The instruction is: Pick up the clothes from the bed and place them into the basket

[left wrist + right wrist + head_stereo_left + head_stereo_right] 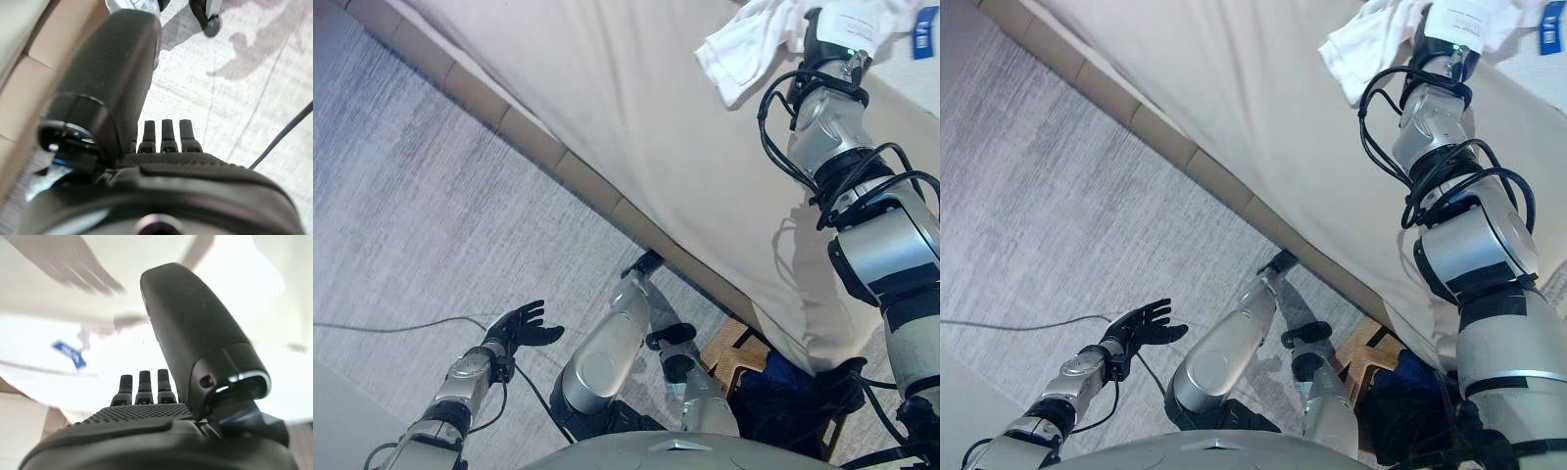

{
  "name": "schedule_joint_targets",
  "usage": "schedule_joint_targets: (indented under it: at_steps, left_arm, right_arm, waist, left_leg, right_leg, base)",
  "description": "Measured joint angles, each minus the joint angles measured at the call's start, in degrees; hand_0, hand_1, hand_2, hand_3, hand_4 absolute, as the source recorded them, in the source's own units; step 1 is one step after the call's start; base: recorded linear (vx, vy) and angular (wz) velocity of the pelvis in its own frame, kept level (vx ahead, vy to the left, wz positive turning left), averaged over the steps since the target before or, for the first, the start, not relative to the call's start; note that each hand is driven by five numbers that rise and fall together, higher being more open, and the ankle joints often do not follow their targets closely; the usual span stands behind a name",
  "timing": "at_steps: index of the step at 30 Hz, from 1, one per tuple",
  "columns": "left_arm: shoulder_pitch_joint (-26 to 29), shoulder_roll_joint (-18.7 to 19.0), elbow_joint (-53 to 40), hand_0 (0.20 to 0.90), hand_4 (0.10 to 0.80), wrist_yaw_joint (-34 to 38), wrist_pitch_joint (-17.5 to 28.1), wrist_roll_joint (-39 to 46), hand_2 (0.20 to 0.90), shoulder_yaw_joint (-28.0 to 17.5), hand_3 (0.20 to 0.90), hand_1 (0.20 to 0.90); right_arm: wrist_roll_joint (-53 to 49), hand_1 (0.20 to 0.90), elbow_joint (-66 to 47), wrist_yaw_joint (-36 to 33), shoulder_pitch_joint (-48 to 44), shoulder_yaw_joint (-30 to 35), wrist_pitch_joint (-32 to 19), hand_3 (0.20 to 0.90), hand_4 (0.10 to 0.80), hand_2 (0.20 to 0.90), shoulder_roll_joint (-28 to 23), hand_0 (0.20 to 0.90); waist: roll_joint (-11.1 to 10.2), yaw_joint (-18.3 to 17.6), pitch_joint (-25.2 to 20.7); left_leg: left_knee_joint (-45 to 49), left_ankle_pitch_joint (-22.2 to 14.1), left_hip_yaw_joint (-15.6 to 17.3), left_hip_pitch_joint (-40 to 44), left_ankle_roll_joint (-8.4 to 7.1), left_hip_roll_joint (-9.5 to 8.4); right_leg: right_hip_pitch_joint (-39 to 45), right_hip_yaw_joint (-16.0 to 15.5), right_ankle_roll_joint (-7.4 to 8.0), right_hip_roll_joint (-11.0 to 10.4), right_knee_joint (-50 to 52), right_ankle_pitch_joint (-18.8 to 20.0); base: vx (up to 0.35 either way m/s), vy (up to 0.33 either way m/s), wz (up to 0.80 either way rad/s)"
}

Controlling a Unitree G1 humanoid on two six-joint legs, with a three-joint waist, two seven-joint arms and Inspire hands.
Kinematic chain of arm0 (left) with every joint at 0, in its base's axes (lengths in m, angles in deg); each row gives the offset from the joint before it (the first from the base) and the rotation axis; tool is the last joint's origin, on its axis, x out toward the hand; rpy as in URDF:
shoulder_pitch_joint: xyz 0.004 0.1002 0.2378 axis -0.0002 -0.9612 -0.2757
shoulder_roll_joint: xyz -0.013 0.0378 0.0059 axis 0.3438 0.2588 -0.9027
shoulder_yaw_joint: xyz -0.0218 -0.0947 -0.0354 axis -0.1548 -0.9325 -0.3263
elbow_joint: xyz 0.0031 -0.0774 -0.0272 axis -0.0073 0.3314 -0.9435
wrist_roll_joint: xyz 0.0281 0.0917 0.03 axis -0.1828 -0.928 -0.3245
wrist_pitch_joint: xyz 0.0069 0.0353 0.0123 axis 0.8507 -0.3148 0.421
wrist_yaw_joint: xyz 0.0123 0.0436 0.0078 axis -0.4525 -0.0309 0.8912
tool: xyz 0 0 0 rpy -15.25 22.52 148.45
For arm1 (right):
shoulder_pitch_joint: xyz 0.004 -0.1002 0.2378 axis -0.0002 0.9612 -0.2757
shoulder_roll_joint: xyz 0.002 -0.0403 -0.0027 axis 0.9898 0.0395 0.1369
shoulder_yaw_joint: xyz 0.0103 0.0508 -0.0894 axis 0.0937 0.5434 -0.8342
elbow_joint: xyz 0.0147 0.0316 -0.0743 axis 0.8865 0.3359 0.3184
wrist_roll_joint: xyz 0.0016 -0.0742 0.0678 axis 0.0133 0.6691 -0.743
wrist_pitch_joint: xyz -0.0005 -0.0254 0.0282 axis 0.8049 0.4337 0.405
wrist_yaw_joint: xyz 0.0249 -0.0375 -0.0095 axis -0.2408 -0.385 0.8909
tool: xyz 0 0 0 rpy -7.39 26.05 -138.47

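Observation:
A white garment (pixel 744 49) with a blue tag (pixel 922 39) lies on the beige bed (pixel 636 108) at the upper right. My right hand (pixel 816 37) is stretched out over it. In the right wrist view its fingers (pixel 142 387) are straight and open, with the white cloth (pixel 58 377) just past them and the hand's shadow on the sheet. My left hand (pixel 521 328) hangs open and empty over the carpet at the lower left; its straight fingers (pixel 166 134) show in the left wrist view. A woven basket (pixel 729 351) holding dark blue cloth (pixel 788 387) stands on the floor by the bed's edge.
The bed's tan base (pixel 529 137) runs diagonally from the upper left to the lower right. Grey carpet (pixel 421 225) covers the floor to its left. A thin cable (pixel 391 326) lies on the carpet near my left hand.

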Motion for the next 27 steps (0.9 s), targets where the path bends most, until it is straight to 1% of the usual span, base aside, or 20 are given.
schedule_joint_targets:
  at_steps: [1, 4, 5, 7, 9, 10, 11, 12, 13, 15, 17, 18, 20, 21, 23, 25, 27]
  left_arm:
    - [-0.87, -0.13, -0.69, 0.900, 0.800, -0.65, 0.51, 0.25, 0.900, -0.74, 0.900, 0.900]
    - [-2.18, -0.21, -2.29, 0.900, 0.800, -2.01, 2.53, 2.20, 0.900, -1.91, 0.900, 0.900]
    - [-2.20, -0.28, -2.37, 0.900, 0.800, -2.91, 3.66, 3.37, 0.900, -2.09, 0.900, 0.900]
    - [-2.61, -0.26, -3.38, 0.900, 0.800, -3.73, 4.49, 4.22, 0.900, -2.09, 0.900, 0.900]
    - [-2.95, -0.29, -4.43, 0.900, 0.800, -4.72, 5.32, 5.00, 0.900, -2.13, 0.900, 0.900]
    - [-2.99, -0.42, -4.48, 0.900, 0.800, -5.16, 5.88, 5.43, 0.900, -2.09, 0.900, 0.900]
    - [-3.09, -0.67, -4.53, 0.900, 0.800, -5.54, 6.14, 6.10, 0.900, -2.13, 0.900, 0.900]
    - [-3.12, -0.85, -4.55, 0.900, 0.800, -5.88, 6.33, 6.23, 0.900, -2.23, 0.900, 0.900]
    - [-3.18, -1.04, -4.52, 0.900, 0.800, -6.27, 6.33, 6.23, 0.900, -2.56, 0.900, 0.900]
    - [-3.98, -1.18, -4.59, 0.900, 0.800, -7.04, 7.15, 6.22, 0.900, -2.85, 0.900, 0.900]
    - [-4.83, -1.38, -4.56, 0.900, 0.800, -7.35, 7.37, 6.22, 0.900, -3.08, 0.900, 0.900]
    - [-5.16, -1.42, -4.56, 0.900, 0.800, -7.53, 7.58, 6.22, 0.900, -3.08, 0.900, 0.900]
    - [-5.58, -1.42, -4.48, 0.900, 0.800, -7.60, 8.13, 6.19, 0.900, -3.08, 0.900, 0.900]
    - [-5.63, -1.44, -4.50, 0.900, 0.800, -7.58, 8.35, 6.19, 0.900, -3.07, 0.900, 0.900]
    - [-5.63, -1.43, -4.51, 0.900, 0.800, -7.58, 8.47, 6.20, 0.900, -3.07, 0.900, 0.900]
    - [-5.56, -1.38, -4.58, 0.900, 0.800, -7.29, 8.81, 6.23, 0.900, -3.08, 0.900, 0.900]
    - [-5.57, -1.38, -4.70, 0.900, 0.800, -7.21, 8.82, 6.22, 0.900, -3.07, 0.900, 0.900]
  right_arm:
    - [0.01, 0.900, 0.64, 0.40, -0.48, -0.07, 0.49, 0.900, 0.800, 0.900, 0.50, 0.900]
    - [0.17, 0.900, 0.78, 0.55, -2.62, -0.17, 1.81, 0.900, 0.800, 0.900, 0.81, 0.900]
    - [0.56, 0.900, 0.80, 0.44, -3.97, -0.29, 2.26, 0.900, 0.800, 0.900, 0.81, 0.900]
    - [2.22, 0.900, 0.80, -0.25, -5.28, -1.66, 2.40, 0.900, 0.800, 0.900, 0.79, 0.900]
    - [3.55, 0.900, 0.79, -1.51, -6.39, -2.67, 2.21, 0.900, 0.800, 0.900, 0.78, 0.900]
    - [3.50, 0.815, 0.73, -2.23, -6.85, -3.13, 2.16, 0.801, 0.701, 0.815, 0.80, 0.815]
    - [3.42, 0.674, 0.72, -3.35, -7.41, -3.93, 2.16, 0.636, 0.536, 0.674, 0.80, 0.674]
    - [3.30, 0.300, 0.72, -4.75, -7.98, -4.11, 2.08, 0.200, 0.100, 0.300, 0.79, 0.300]
    - [2.60, 0.300, 0.72, -5.70, -8.38, -4.11, 1.89, 0.200, 0.100, 0.300, 0.78, 0.300]
    - [-1.05, 0.300, 0.71, -7.81, -9.12, -4.08, -0.56, 0.200, 0.100, 0.300, 0.69, 0.300]
    - [-4.56, 0.300, 0.49, -9.59, -9.12, -3.97, -4.45, 0.200, 0.100, 0.300, 0.65, 0.300]
    - [-4.56, 0.300, 0.11, -10.26, -9.12, -3.95, -6.00, 0.200, 0.100, 0.300, 0.60, 0.300]
    - [-3.93, 0.300, -1.88, -10.67, -9.11, -4.00, -7.87, 0.200, 0.100, 0.300, 0.35, 0.300]
    - [-2.32, 0.300, -4.26, -10.92, -9.12, -4.08, -9.24, 0.200, 0.100, 0.300, 0.18, 0.300]
    - [0.77, 0.300, -6.03, -10.87, -9.12, -4.75, -10.23, 0.200, 0.100, 0.300, 0.19, 0.300]
    - [5.88, 0.300, -7.77, -8.60, -9.15, -6.90, -10.98, 0.200, 0.100, 0.300, -0.17, 0.300]
    - [7.32, 0.300, -8.20, -6.60, -9.15, -7.67, -11.25, 0.200, 0.100, 0.300, -0.23, 0.300]
  waist:
    - [0.00, 0.00, 0.00]
    - [0.07, 0.26, 0.04]
    - [0.29, 0.30, 0.16]
    - [0.57, 0.28, 0.30]
    - [0.60, 0.27, 0.29]
    - [0.72, 0.35, 0.32]
    - [1.00, 0.43, 0.33]
    - [1.17, 0.43, 0.36]
    - [1.33, 0.40, 0.45]
    - [1.35, 0.40, 0.45]
    - [1.36, 0.31, 0.44]
    - [1.36, 0.27, 0.44]
    - [1.36, 0.06, 0.44]
    - [1.36, 0.09, 0.44]
    - [1.36, 0.03, 0.44]
    - [1.36, -0.11, 0.44]
    - [1.36, -0.04, 0.43]
  left_leg:
    - [0.59, -0.10, -0.19, -1.04, 0.12, -0.36]
    - [2.84, -0.31, -0.50, -5.02, 0.29, -0.51]
    - [4.38, -0.35, -0.88, -7.01, 0.22, -0.58]
    - [5.83, -0.65, -1.46, -9.42, 0.09, -0.60]
    - [7.20, -0.94, -1.89, -11.74, -0.04, -0.61]
    - [7.84, -0.95, -2.06, -12.65, -0.04, -0.60]
    - [8.72, -1.21, -2.28, -13.64, -0.37, -0.46]
    - [9.39, -1.48, -2.52, -14.41, -0.57, -0.42]
    - [9.58, -1.47, -2.75, -14.81, -0.58, -0.28]
    - [10.27, -1.48, -2.88, -15.74, -0.62, 0.17]
    - [10.40, -1.50, -2.74, -15.81, -0.65, 0.64]
    - [10.41, -1.50, -2.67, -15.81, -0.65, 0.81]
    - [10.41, -1.44, -2.57, -15.80, -0.74, 1.13]
    - [10.35, -1.40, -2.09, -15.70, -0.80, 1.58]
    - [10.22, -1.31, -1.69, -15.20, -0.94, 1.79]
    - [9.57, -1.31, -1.31, -13.52, -0.94, 1.85]
    - [8.98, -1.31, -1.11, -12.26, -0.94, 1.88]
  right_leg:
    - [-1.26, -0.09, -0.12, -0.65, 1.62, -0.65]
    - [-5.03, -0.42, 0.07, -1.31, 4.92, -1.71]
    - [-6.73, -1.35, -0.48, -1.53, 6.36, -2.29]
    - [-8.82, -1.50, -0.56, -1.62, 8.13, -3.46]
    - [-10.85, -1.59, -1.14, -1.66, 9.69, -4.65]
    - [-11.63, -1.71, -1.26, -1.65, 10.41, -5.31]
    - [-12.50, -1.76, -1.61, -1.67, 11.47, -5.60]
    - [-13.28, -1.93, -2.12, -1.68, 12.18, -6.10]
    - [-13.62, -2.17, -2.42, -1.64, 12.48, -6.40]
    - [-14.45, -2.27, -3.04, -1.30, 12.94, -6.77]
    - [-14.57, -2.17, -3.02, -0.97, 12.99, -6.79]
    - [-14.69, -1.95, -3.02, -0.80, 12.90, -6.79]
    - [-14.79, -1.69, -3.05, -0.48, 12.71, -6.78]
    - [-14.74, -1.54, -3.06, -0.25, 12.43, -6.77]
    - [-14.49, -1.27, -3.06, -0.28, 12.42, -6.76]
    - [-13.07, -0.99, -3.05, -0.35, 12.06, -6.76]
    - [-12.06, -0.79, -3.05, -0.37, 11.63, -6.76]
  base:
    - [-0.029, 0.043, 0.07]
    - [-0.047, 0.058, 0.04]
    - [-0.041, 0.043, 0.05]
    - [-0.030, 0.030, 0.05]
    - [-0.031, 0.039, 0.03]
    - [-0.038, 0.033, 0.01]
    - [0.000, 0.000, 0.00]
    - [-0.030, -0.014, 0.00]
    - [0.000, 0.000, 0.00]
    - [-0.005, -0.017, -0.04]
    - [0.002, -0.036, -0.11]
    - [0.002, -0.036, -0.12]
    - [-0.011, -0.024, -0.13]
    - [-0.024, -0.013, -0.15]
    - [-0.019, -0.014, -0.14]
    - [-0.010, -0.027, -0.03]
    - [0.000, 0.000, 0.00]
